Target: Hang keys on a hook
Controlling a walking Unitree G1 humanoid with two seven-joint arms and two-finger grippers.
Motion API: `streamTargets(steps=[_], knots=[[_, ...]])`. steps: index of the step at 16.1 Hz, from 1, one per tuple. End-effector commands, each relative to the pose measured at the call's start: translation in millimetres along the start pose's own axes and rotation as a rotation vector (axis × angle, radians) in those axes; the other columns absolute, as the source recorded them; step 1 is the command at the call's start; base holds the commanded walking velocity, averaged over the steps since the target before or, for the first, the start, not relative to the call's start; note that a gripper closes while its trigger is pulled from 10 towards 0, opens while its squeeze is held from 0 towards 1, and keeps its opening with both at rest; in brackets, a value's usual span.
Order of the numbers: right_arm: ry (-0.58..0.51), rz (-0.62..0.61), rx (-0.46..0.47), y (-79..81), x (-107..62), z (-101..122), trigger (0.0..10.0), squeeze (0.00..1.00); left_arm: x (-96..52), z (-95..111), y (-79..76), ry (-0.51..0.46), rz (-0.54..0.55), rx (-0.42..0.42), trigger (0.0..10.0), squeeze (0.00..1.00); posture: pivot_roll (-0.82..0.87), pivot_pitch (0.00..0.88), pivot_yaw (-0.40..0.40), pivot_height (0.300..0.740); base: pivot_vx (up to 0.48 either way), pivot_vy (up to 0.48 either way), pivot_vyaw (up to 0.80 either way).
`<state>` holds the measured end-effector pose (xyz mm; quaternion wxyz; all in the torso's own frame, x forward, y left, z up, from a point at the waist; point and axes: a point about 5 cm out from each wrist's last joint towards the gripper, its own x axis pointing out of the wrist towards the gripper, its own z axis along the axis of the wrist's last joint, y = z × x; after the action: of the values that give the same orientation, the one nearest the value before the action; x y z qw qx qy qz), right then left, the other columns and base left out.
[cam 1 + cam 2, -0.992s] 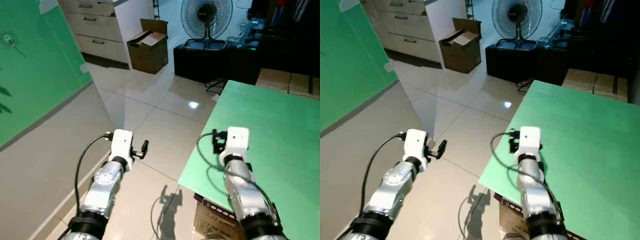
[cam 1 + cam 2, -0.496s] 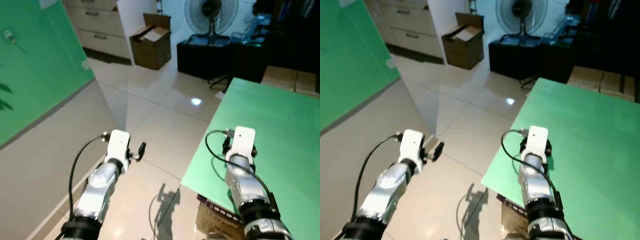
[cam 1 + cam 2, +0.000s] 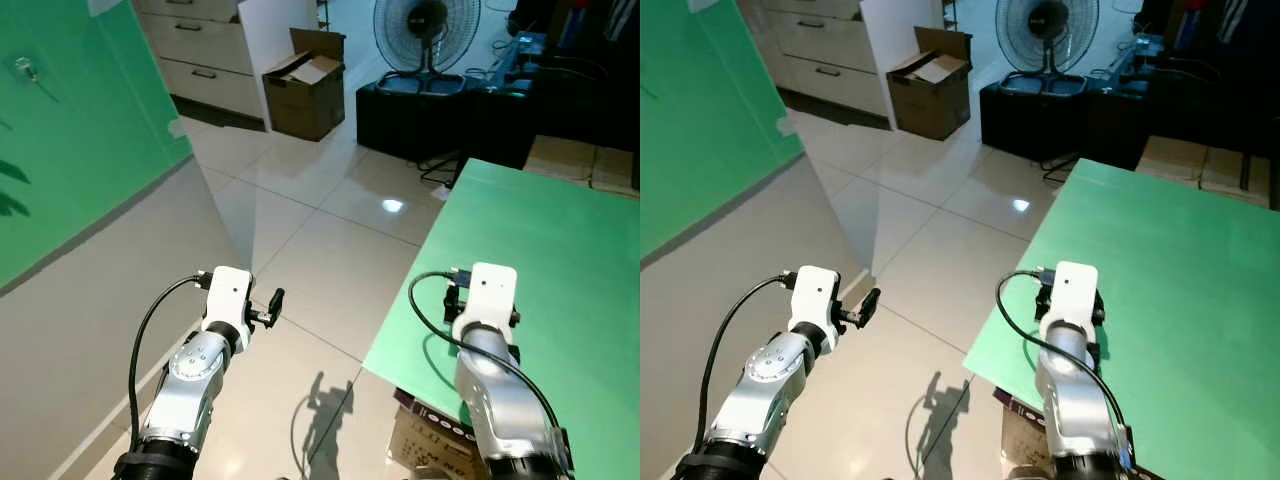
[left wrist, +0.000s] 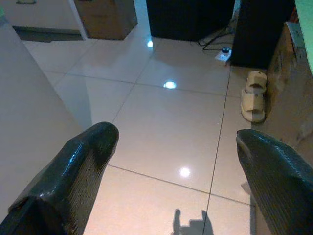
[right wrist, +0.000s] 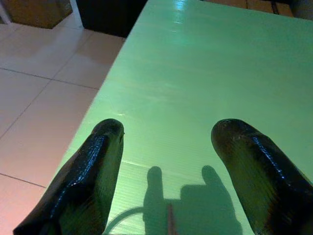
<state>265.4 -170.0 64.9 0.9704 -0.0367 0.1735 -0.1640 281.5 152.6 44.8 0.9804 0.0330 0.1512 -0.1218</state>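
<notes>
A small metal hook [image 3: 22, 68] sticks out of the green wall panel [image 3: 80, 150] at the far upper left. My left gripper [image 4: 175, 137] is held out over the tiled floor, below and to the right of the hook. It is open, and its fingers [image 4: 93, 147] stand wide apart with nothing between them. My right gripper [image 5: 168, 128] hovers over the near left corner of the green table top [image 3: 560, 250]. It is open too and holds nothing. Both silver arms reach forward from the bottom of the eye views, with the left gripper [image 3: 272, 303] pointing forward.
A cardboard box [image 3: 307, 85] and white drawers [image 3: 200, 60] stand at the back. A fan [image 3: 427, 30] sits on a black cabinet [image 3: 440, 115]. A pair of slippers [image 4: 254, 95] lies on the floor by the cabinet. A box [image 3: 430, 440] sits under the table edge.
The head view has shifted slightly. Both arms now sit a little lower in the picture. Neither gripper has taken hold of anything.
</notes>
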Motion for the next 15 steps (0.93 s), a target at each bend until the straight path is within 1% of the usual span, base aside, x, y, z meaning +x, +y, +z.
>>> streamTargets(steps=[1,2,3,5,6,7,8,9,10,11,12,13,15], knots=[[-0.065,0.073,0.01,-1.6,-4.1,4,10.0,0.0,6.7,12,9.4,-0.058,0.057,-0.043,10.0,0.0,-0.28,0.0,0.141,0.74,0.0,0.0,0.0],[-0.08,0.098,-0.027,-4.7,-3.5,2,10.0,0.0,9.2,13,10.8,-0.078,0.078,-0.073,10.0,0.0,-0.3,0.0,0.134,0.74,0.0,0.0,0.0],[-0.093,0.122,-0.09,-10.7,-1.1,0,10.0,0.0,12.6,7,11.0,-0.064,0.1,-0.116,10.0,0.0,-0.33,0.0,0.113,0.74,0.0,0.0,0.0],[-0.095,0.138,-0.135,-18.7,1.2,1,10.0,0.0,15.4,3,6.5,-0.051,0.107,-0.138,10.0,0.0,-0.35,0.0,0.078,0.74,0.0,0.0,0.0],[-0.097,0.177,-0.186,-34.3,5.0,5,10.0,0.0,20.2,-5,-5.7,-0.029,0.1,-0.147,10.0,0.0,-0.39,0.0,-0.01,0.74,0.0,0.0,0.0],[-0.108,0.222,-0.241,-45.9,7.6,10,10.0,0.0,23.0,-14,-17.0,0.0,0.1,-0.172,10.0,0.0,-0.41,0.0,-0.042,0.74,0.0,0.0,0.0],[-0.085,0.232,-0.255,-49.5,12.0,9,10.0,0.0,22.2,-21,-27.3,0.027,0.083,-0.201,10.0,0.0,-0.4,0.0,-0.036,0.74,0.0,0.0,0.0],[-0.078,0.226,-0.244,-48.0,13.6,9,10.0,0.0,19.3,-25,-34.9,0.037,0.055,-0.204,10.0,0.0,-0.4,0.0,-0.025,0.74,0.0,0.0,0.0],[-0.077,0.22,-0.234,-46.0,13.5,8,10.0,0.0,17.5,-28,-36.6,0.043,0.047,-0.196,10.0,0.0,-0.39,0.006,-0.018,0.74,0.0,0.0,0.0],[-0.065,0.22,-0.215,-38.9,12.1,4,10.0,0.0,13.1,-34,-37.9,0.057,0.029,-0.211,10.0,0.0,-0.38,0.024,-0.007,0.74,0.0,0.0,0.0],[-0.061,0.231,-0.209,-33.9,11.8,1,10.0,0.0,11.8,-37,-37.6,0.069,0.031,-0.186,10.0,0.0,-0.38,0.036,0.002,0.74,0.0,0.0,0.0],[-0.059,0.238,-0.211,-31.6,11.4,0,10.0,0.0,11.2,-39,-36.7,0.077,0.042,-0.167,10.0,0.0,-0.38,0.041,0.006,0.74,0.0,0.0,0.0],[-0.056,0.244,-0.196,-28.7,9.9,-1,10.0,0.0,10.4,-38,-37.5,0.066,0.035,-0.158,10.0,0.0,-0.38,0.055,0.017,0.74,0.0,0.0,0.0]])
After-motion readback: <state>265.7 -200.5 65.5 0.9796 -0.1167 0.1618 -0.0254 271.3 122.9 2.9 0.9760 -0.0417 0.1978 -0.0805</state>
